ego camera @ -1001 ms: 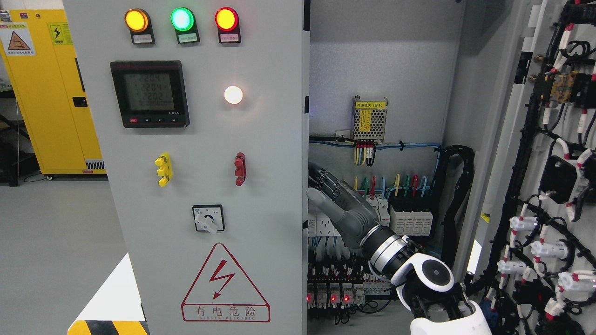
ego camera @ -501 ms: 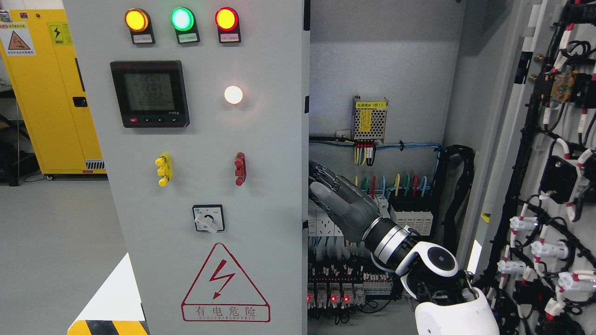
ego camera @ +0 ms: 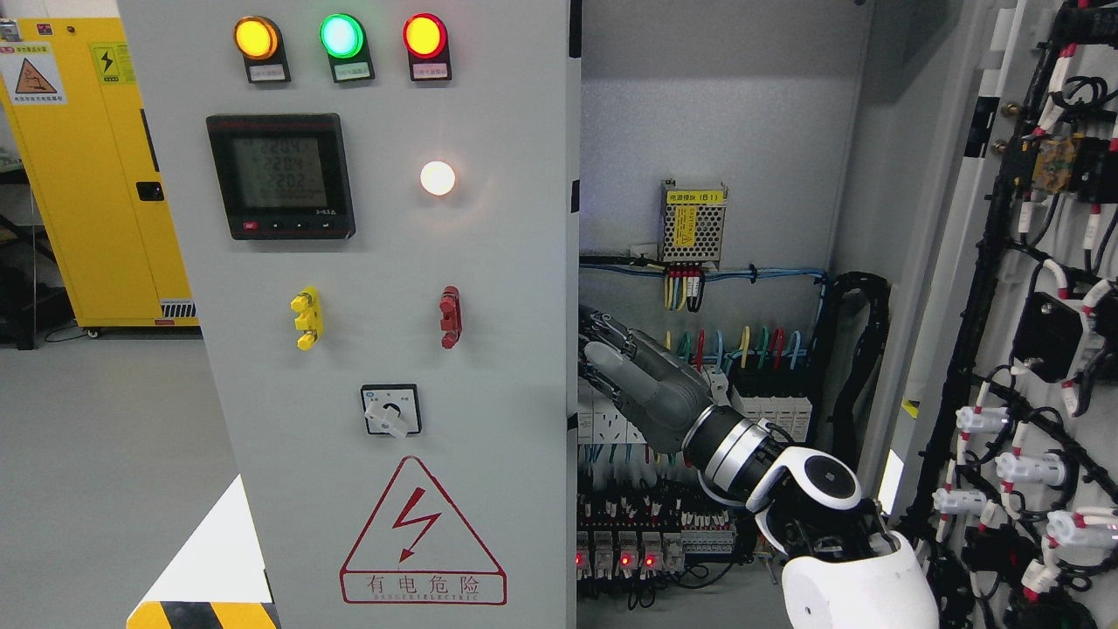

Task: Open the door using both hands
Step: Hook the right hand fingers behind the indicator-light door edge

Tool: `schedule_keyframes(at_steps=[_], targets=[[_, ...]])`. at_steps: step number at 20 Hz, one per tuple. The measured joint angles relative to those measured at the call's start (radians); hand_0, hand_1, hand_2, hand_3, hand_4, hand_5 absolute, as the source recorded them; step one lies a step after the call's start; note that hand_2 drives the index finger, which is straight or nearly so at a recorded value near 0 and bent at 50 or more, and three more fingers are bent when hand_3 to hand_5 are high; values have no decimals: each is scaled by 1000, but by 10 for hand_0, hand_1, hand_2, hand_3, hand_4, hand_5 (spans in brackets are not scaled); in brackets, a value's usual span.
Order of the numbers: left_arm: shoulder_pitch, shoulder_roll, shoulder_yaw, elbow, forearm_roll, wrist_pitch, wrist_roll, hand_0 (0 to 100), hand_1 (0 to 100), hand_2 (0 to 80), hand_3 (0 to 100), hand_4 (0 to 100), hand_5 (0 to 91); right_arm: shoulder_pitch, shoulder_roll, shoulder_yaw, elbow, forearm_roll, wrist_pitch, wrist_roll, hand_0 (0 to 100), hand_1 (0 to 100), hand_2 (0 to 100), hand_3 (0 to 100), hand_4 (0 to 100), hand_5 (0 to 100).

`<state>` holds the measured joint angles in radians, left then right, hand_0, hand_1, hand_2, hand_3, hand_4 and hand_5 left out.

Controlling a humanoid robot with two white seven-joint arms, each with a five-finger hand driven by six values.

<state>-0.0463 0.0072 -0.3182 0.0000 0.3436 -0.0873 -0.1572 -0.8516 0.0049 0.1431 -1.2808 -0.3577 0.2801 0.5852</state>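
1 right hand (ego camera: 646, 384), fingers (ego camera: 604, 342) at door (ego camera: 393, 262) edge

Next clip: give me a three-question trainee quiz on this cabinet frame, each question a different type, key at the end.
1. True or false: the right hand reaches toward the inner edge of the left door.
2. Which lamp sits in the middle of the top row? A yellow, B green, C red.
3. Fill in: the right door stands ____.

Key: 1 true. 2 B, the green lamp. 3 open.
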Motion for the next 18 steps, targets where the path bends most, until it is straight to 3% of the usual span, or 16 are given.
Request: schedule_keyframes(at_steps=[13,18], targets=[[3,-5,1,0,3,0,0,120,556,0,0,0,0,-5,-4,-5,9,-3,0,52,0,500,40,0,0,0],[3,-6,1,0,3,0,0,120,556,0,0,0,0,-7,-4,-11,11,-4,0,98,0,500,40,0,0,0]])
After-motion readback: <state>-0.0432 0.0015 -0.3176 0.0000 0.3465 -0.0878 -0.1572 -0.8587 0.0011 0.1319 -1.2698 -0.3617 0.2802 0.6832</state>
